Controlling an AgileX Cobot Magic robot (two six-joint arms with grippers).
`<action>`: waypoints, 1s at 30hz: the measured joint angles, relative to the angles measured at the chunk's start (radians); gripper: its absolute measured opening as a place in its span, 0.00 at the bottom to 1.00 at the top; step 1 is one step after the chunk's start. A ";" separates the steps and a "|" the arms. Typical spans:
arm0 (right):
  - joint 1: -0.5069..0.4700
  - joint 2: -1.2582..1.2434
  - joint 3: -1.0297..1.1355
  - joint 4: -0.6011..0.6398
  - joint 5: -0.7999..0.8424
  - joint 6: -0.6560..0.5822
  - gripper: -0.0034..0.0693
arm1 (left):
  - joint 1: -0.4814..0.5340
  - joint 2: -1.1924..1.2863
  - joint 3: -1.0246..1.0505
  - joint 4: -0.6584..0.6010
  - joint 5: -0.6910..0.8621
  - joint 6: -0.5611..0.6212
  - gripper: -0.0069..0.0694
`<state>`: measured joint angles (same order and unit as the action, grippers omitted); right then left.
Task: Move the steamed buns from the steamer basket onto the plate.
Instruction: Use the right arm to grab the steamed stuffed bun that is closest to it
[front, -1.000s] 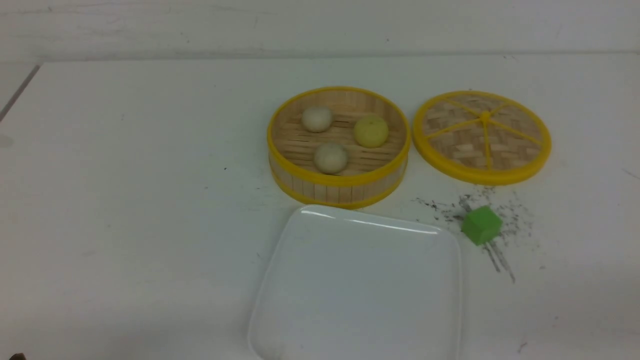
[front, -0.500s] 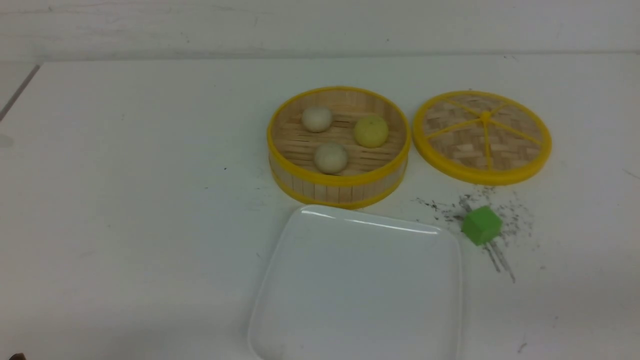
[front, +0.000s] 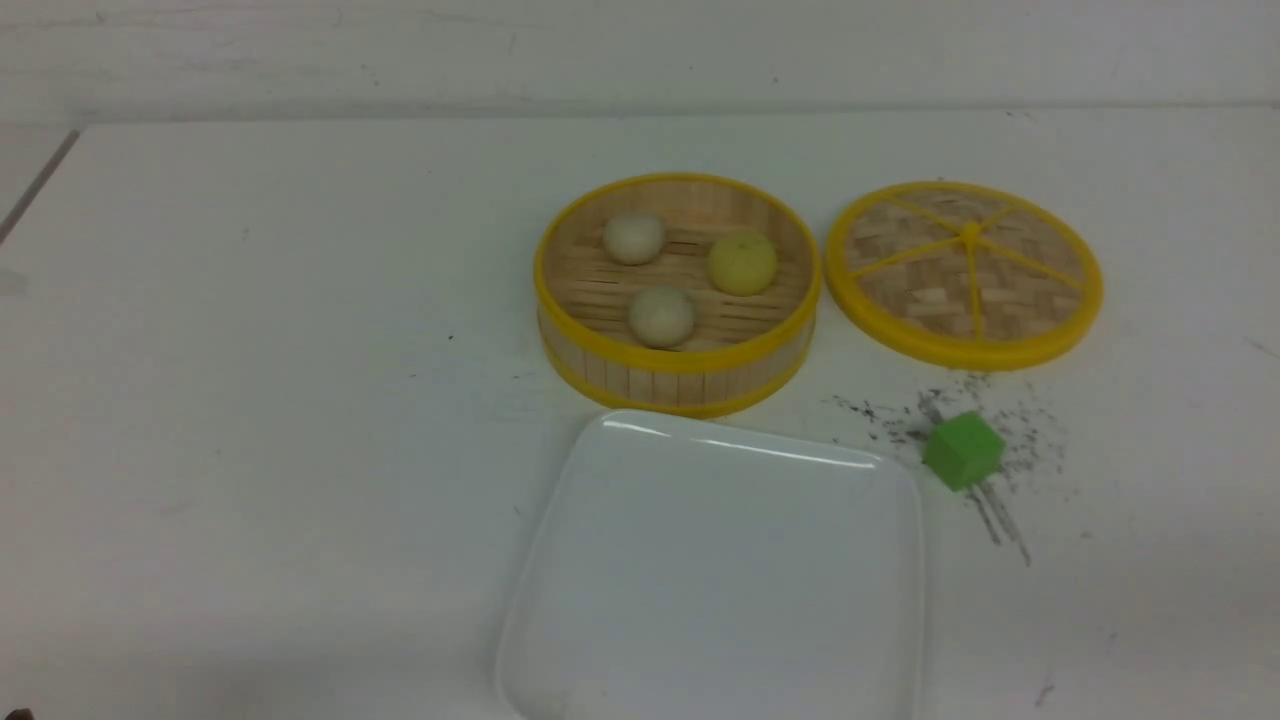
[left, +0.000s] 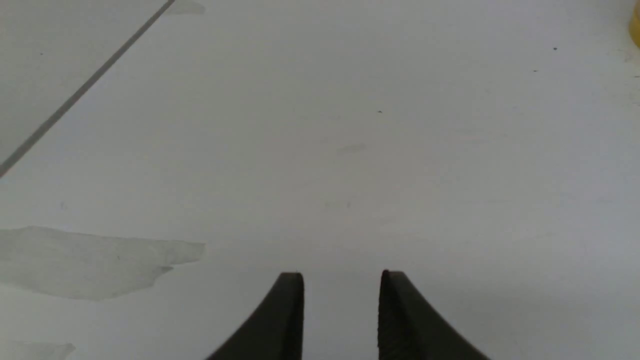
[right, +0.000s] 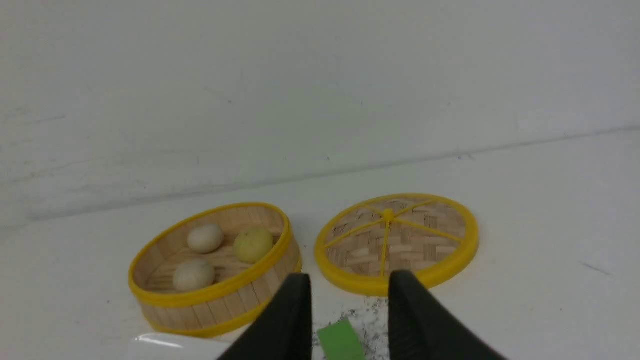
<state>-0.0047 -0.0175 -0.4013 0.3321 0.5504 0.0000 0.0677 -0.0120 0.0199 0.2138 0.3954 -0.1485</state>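
Well short of the steamer basket (front: 680, 375), left gripper (left: 341, 280) and right gripper (right: 350, 282) with fingers spread, holding nothing, seemingly poised for a first pick. Just before the basket, the plate (front: 740, 445), bare and close for a short carry. Inside the basket, all three steamed buns (front: 662, 316), spaced apart. Beside it, the lid (front: 965, 275), set off, leaving access from above.

Three steamed buns (front: 663, 316) lie inside the steamer basket (front: 680, 384), just beyond the plate (front: 720, 580).
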 joint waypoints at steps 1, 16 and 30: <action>0.000 0.000 -0.004 0.008 0.019 0.000 0.38 | 0.000 0.000 0.000 0.001 -0.003 0.000 0.41; 0.000 0.718 -0.579 0.415 0.355 -0.524 0.38 | 0.000 0.000 0.009 -0.422 -0.527 -0.415 0.41; 0.047 2.071 -1.991 0.512 0.690 -0.523 0.38 | 0.000 0.255 -0.468 -0.012 -0.071 -0.571 0.41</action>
<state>0.0418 2.0530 -2.3919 0.8438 1.2406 -0.5228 0.0677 0.2429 -0.4483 0.2015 0.3246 -0.7198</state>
